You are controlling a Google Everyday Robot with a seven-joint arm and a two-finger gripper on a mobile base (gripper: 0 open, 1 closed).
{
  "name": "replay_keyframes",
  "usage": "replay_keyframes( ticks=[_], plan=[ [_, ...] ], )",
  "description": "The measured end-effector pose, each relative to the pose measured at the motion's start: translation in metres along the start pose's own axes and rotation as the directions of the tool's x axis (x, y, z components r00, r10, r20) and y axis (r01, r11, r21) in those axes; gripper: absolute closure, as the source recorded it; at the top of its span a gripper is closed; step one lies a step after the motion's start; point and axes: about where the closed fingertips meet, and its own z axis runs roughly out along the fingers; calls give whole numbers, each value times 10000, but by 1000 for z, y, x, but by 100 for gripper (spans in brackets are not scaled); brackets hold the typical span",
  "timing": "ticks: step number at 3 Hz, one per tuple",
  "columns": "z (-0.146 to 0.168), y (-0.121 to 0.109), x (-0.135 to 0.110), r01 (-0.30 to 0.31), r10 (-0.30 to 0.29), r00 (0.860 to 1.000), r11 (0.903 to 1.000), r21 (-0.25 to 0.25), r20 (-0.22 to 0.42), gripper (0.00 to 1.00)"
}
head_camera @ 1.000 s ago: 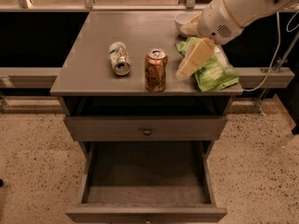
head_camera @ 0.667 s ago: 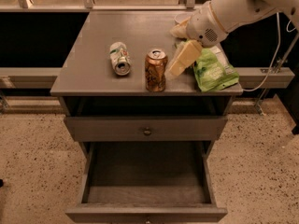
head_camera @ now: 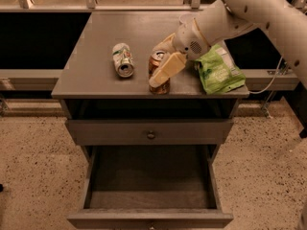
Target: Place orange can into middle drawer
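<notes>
The orange can (head_camera: 160, 88) stands upright near the front edge of the grey cabinet top (head_camera: 91, 37). My gripper (head_camera: 162, 59) has come down from the right onto the can. One cream finger (head_camera: 168, 70) lies across the can's front and the other (head_camera: 164, 42) is behind it, so the open jaws straddle the can. The middle drawer (head_camera: 120, 220) is the lowest one, pulled fully out below the cabinet, and its inside is bare. My white arm reaches in from the upper right.
A white-and-green can (head_camera: 123, 60) lies on its side left of the orange can. A green chip bag (head_camera: 219, 72) lies to the right, under my wrist. A shut drawer front with a knob (head_camera: 150, 134) sits above the open drawer. The floor is speckled.
My gripper has moved left and down from beside the chip bag to the orange can, and its fingers now sit on either side of it. The can has not moved.
</notes>
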Motion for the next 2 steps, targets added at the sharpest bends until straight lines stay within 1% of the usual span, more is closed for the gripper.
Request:
replay_keyframes(
  ticks=[1,2],
  plan=[
    [17,6,-10,35,-6,9989,9982,-601,478,41],
    [17,23,-20,326,-140,9901,9907,-1322,1395,64]
  ],
)
